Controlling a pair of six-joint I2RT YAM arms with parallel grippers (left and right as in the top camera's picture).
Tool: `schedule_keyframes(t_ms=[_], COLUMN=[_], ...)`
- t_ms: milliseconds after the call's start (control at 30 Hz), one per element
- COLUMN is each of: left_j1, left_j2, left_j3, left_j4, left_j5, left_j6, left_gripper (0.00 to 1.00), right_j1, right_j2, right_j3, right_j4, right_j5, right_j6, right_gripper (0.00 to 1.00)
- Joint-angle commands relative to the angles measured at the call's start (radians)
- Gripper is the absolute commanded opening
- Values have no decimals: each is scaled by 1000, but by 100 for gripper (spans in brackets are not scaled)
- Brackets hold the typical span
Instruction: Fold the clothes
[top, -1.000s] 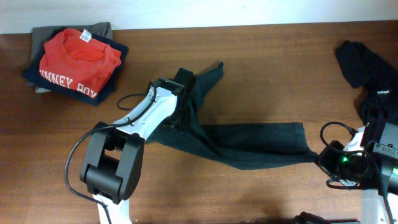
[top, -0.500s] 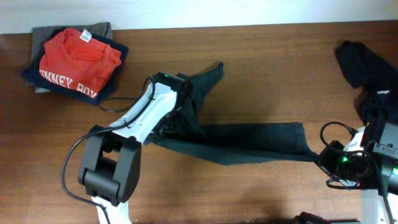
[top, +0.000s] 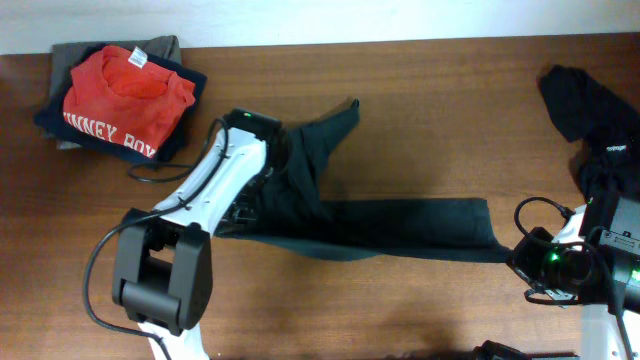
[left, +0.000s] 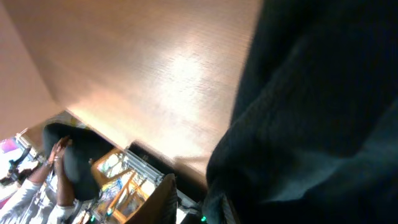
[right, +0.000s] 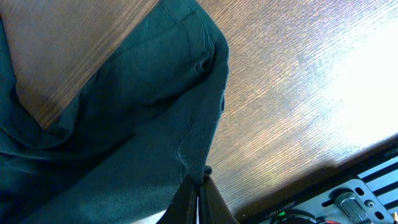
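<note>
A dark green garment (top: 400, 228) lies stretched in a long band across the middle of the wooden table (top: 440, 120), with one part running up to the back (top: 335, 125). My left gripper (top: 243, 212) is at its left end; in the left wrist view (left: 189, 202) the dark cloth (left: 311, 112) covers one finger and fills the right side. My right gripper (top: 514, 252) is shut on the garment's right corner. In the right wrist view the fingers (right: 198, 193) pinch a fold of the green cloth (right: 124, 124) well above the table.
A stack of folded clothes topped by a red T-shirt (top: 125, 95) sits at the back left corner. A heap of black clothes (top: 590, 110) lies at the right edge, behind my right arm.
My left gripper has moved left and toward the front, dragging the garment's left end with it and pulling the band straighter. The right gripper has stayed put.
</note>
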Motion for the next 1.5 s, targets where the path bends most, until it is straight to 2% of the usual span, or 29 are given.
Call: schedule_keyframes(t_ms=[0, 133, 200, 433, 700, 867, 1033, 1233, 1467], left_j1=[45, 70, 76, 135, 323, 406, 414, 388, 367], left_j2=[-23, -23, -23, -23, -23, -23, -23, -23, -23], left_j3=[13, 6, 6, 6, 6, 6, 6, 6, -23], left_j4=[-34, -34, -34, -30, -29, 33, 109, 213, 268], left_j5=[-17, 44, 42, -18, -16, 53, 172, 436, 452], left_j6=[5, 97, 101, 121, 120, 121, 131, 292, 290], left_gripper=[38, 51, 53, 72, 72, 73, 73, 73, 74], right_j1=[4, 4, 4, 4, 4, 4, 4, 4, 4], right_j2=[-8, -8, -9, -9, -8, -8, -8, -8, -8], right_j3=[21, 21, 21, 21, 21, 21, 21, 21, 21], right_j4=[0, 0, 0, 0, 2, 10, 9, 12, 10], right_j5=[31, 31, 31, 31, 31, 31, 31, 31, 35], right_j6=[-7, -7, -7, -8, -8, -7, -7, -8, -11], right_gripper=[4, 4, 4, 4, 4, 4, 4, 4, 4])
